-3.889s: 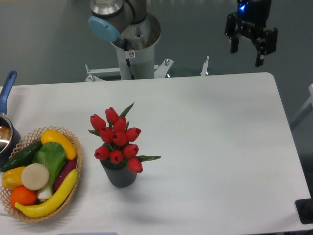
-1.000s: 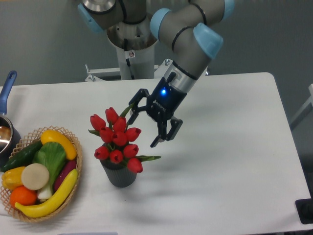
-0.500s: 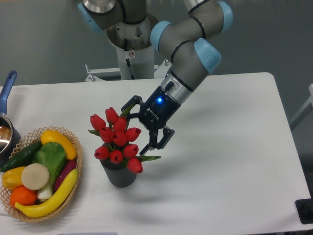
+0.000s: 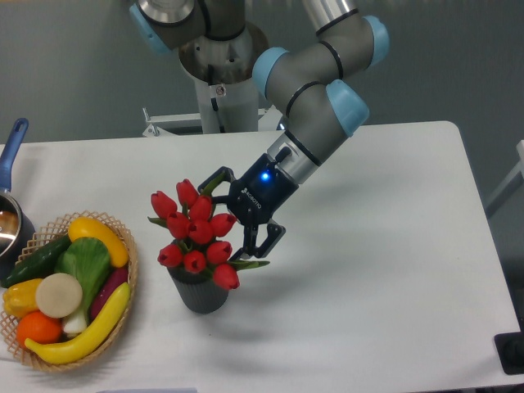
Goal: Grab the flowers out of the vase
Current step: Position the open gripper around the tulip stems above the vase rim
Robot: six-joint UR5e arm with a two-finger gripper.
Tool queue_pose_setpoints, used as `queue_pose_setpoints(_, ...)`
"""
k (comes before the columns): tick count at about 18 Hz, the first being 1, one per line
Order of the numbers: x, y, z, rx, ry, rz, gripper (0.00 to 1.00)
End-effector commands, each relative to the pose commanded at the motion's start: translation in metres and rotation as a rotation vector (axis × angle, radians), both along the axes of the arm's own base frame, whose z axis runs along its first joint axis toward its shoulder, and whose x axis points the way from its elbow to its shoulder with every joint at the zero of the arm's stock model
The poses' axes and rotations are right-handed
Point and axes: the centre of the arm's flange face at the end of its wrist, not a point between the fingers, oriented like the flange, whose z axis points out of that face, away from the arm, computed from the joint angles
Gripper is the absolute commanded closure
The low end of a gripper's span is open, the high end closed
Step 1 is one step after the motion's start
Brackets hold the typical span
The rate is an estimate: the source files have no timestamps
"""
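1. Red tulip buds, the flowers (image 4: 196, 232), stood upright in the vase (image 4: 199, 291), a dark grey ribbed cylinder left of centre on the white counter (image 4: 368, 270).
2. You had the end effector (image 4: 232, 216) reaching in from the right, level with the bunch, its blue light showing on the wrist.
3. Its two black fingers were spread apart: the upper finger (image 4: 214, 176) sat by the top of the bunch near a green leaf, and the lower finger (image 4: 260, 240) sat just beside the right-hand buds, above the side leaf.
4. You could see the fingers bracketing the right side of the bunch, but nothing was clamped between them; whether either finger touched a bud or leaf cannot be told.
5. At the left edge of the counter sat a woven basket (image 4: 128, 282) holding bananas, a cucumber, an orange and other produce, well apart from the end effector.
6. Beyond the basket, a blue-handled pot (image 4: 11, 155) showed partly at the frame edge.
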Motion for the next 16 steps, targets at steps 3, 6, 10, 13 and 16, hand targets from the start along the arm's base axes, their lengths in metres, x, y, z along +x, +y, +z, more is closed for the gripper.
queue_pose_setpoints(3,-0.0004,0.0013,-0.0024,-0.001,-0.005,-0.001,0.0)
queue_pose_setpoints(6,0.0008,0.0085,-0.0028,0.001,-0.001,-0.013,0.0)
queue_pose_setpoints(10,0.0003,0.0092,-0.0008,0.01,0.001,-0.015,0.0)
queue_pose_setpoints(13,0.0004,0.0091,-0.0021,0.009,0.0,-0.015,0.12)
queue_pose_setpoints(16,-0.0003,0.0095,-0.0008,0.011,0.004,-0.015,0.26)
